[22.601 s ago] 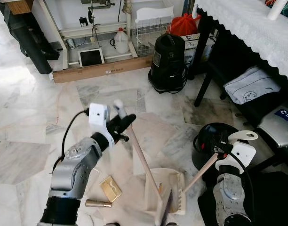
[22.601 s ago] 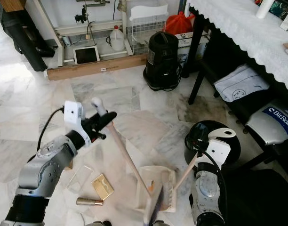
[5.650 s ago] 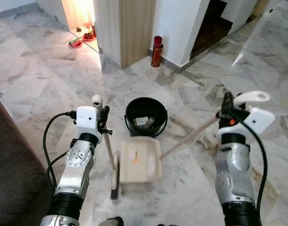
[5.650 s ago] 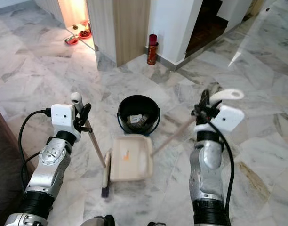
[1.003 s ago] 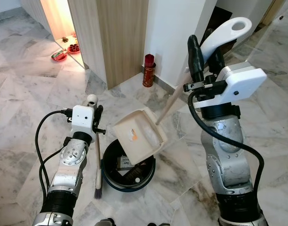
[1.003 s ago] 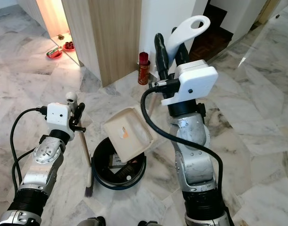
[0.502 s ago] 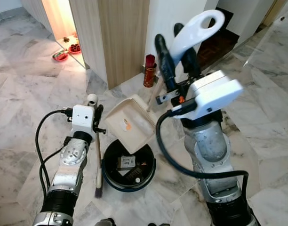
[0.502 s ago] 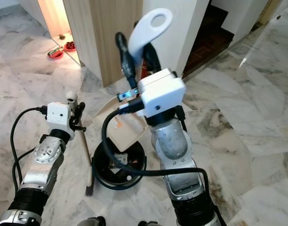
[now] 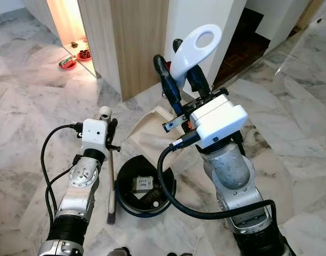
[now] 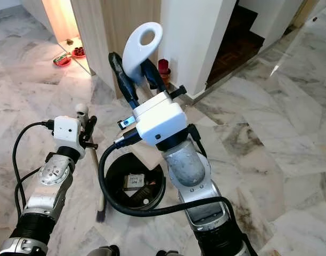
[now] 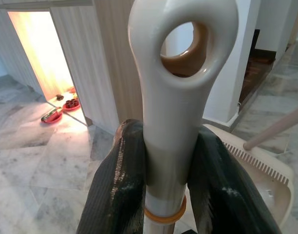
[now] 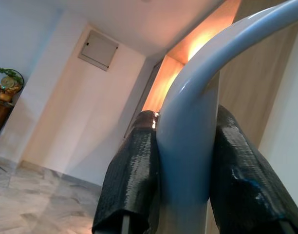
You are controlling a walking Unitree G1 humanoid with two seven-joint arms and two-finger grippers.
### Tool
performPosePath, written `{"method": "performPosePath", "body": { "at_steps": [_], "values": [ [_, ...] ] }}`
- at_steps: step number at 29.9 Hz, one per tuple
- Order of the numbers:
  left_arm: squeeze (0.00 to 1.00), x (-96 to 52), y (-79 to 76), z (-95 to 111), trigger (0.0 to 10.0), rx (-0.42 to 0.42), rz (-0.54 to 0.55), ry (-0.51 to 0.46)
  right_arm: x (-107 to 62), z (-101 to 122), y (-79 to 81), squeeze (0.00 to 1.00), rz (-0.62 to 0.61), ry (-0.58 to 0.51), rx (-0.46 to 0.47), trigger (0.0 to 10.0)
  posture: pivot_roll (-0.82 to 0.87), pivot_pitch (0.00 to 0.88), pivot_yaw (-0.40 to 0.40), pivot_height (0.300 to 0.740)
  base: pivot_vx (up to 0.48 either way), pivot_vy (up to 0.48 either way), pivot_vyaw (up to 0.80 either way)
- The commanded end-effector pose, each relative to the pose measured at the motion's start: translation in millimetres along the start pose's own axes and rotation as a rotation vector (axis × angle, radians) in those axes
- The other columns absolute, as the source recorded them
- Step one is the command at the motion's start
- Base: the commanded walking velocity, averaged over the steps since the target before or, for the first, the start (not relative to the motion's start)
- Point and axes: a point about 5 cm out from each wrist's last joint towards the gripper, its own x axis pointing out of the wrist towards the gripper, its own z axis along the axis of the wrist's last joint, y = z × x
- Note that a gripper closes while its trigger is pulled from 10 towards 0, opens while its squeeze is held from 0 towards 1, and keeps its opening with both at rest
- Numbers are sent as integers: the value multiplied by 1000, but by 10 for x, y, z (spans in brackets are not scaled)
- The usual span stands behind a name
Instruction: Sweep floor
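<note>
Our right tool point(image 9: 180, 90) clamps the dustpan point(image 9: 152, 133) handle, tipping the pan over the bucket point(image 9: 144, 189) below. Our left tool point(image 9: 111, 136) grips the broom point(image 9: 111, 181), upright beside that bucket.

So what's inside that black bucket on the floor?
The black bucket holds swept-up litter: a small flat packet and a darker item beside it. The tilted dustpan and the right arm cover part of its far side.
</note>
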Motion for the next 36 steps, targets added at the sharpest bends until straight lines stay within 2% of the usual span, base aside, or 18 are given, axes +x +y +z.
{"method": "performPosePath", "body": {
  "at_steps": [1,14,21,28,33,35,36],
  "values": [
    [0,18,-41,98,10000,-20,-12,-61,38,214,15,0,25,-117,-31,10000,163,147,-101,740,0,0,0],
    [0,23,-43,100,10000,-22,-11,-63,34,211,85,0,94,-119,-101,10000,160,149,-104,740,0,0,0],
    [0,20,-46,101,10000,-22,-11,-63,23,166,57,0,67,-88,-81,10000,163,151,-105,740,0,0,0],
    [0,13,-46,93,10000,-21,-12,-59,-19,33,-142,0,-5,-15,-140,10000,159,150,-105,740,0,0,0],
    [0,-1,-41,79,10000,-20,-13,-54,-129,-164,-463,0,-103,96,-247,10000,161,152,-105,740,0,0,0],
    [0,-9,-28,74,10000,-17,-12,-52,-256,-289,-665,0,-177,175,-284,10000,159,153,-105,740,0,0,0],
    [0,-9,-28,74,10000,-17,-12,-52,-256,-289,-665,0,-177,175,-284,10000,159,153,-105,740,0,0,0]
  ]
}}
